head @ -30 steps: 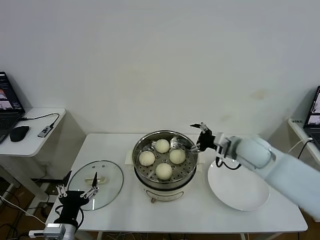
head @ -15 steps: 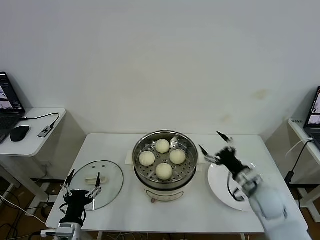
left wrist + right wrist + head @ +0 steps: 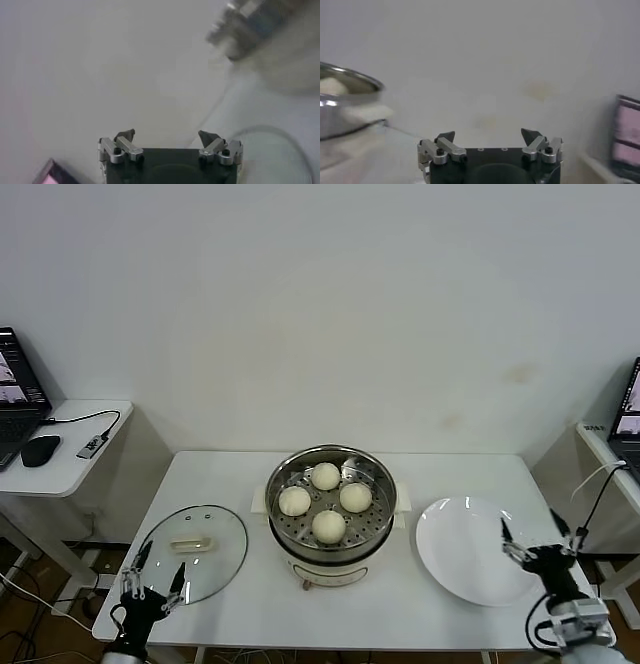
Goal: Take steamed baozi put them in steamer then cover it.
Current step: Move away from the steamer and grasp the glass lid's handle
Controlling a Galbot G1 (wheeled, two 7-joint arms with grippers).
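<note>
4 steamed baozi (image 3: 325,501) are sitting on the perforated tray inside the steamer (image 3: 330,514), which is standing uncovered at the middle of the white worktop (image 3: 400,604). The cover (image 3: 193,552) is lying flat on the worktop to the steamer's left. The left pincer (image 3: 150,582) is hovering at the cover's near edge, fingers spread, gripping nothing. The right pincer (image 3: 537,541) is hanging at the white plate's (image 3: 465,549) right rim, also spread wide and empty.

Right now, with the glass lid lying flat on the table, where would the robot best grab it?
By the cream handle at the centre of the glass lid, coming straight down from above. The lid lies flat with the handle raised; the open left gripper is nearest.
</note>
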